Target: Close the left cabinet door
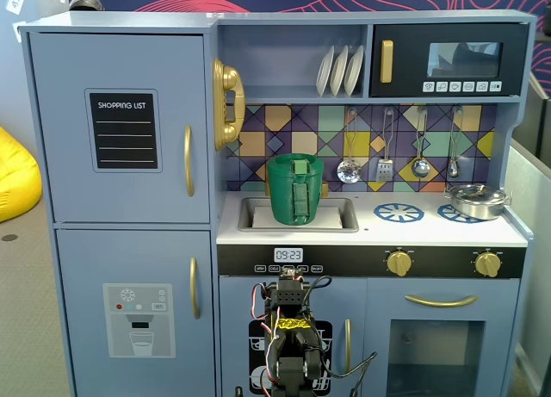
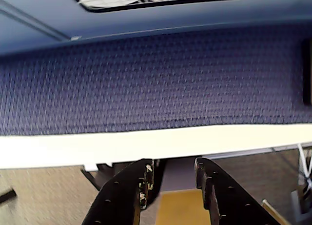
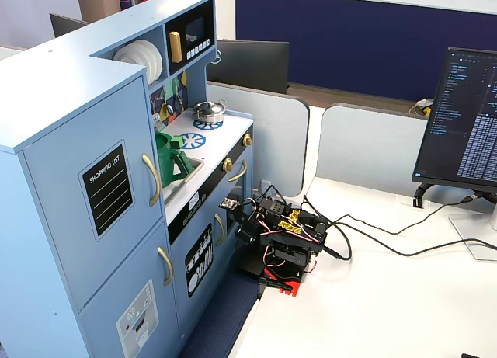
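The left cabinet door (image 1: 120,126) is light blue with a black "SHOPPING LIST" panel and a curved gold handle (image 1: 188,160). It sits flush with the cabinet front, shut, in both fixed views (image 3: 93,203). My arm (image 1: 293,337) is folded low in front of the kitchen's lower middle doors, on the white table's edge (image 3: 281,238), well away from that door. In the wrist view my gripper (image 2: 173,162) has its two black fingers apart with nothing between them. It points at the table edge (image 2: 146,147) and blue carpet (image 2: 156,83) below the kitchen.
Below the door is a light-blue door with an ice-dispenser graphic (image 1: 138,319). A green pitcher (image 1: 295,189) stands in the sink, with a gold phone (image 1: 227,102), a microwave (image 1: 448,61) and a pot (image 1: 478,199) nearby. Cables (image 3: 373,241) and a monitor (image 3: 466,117) are on the white table (image 3: 388,304).
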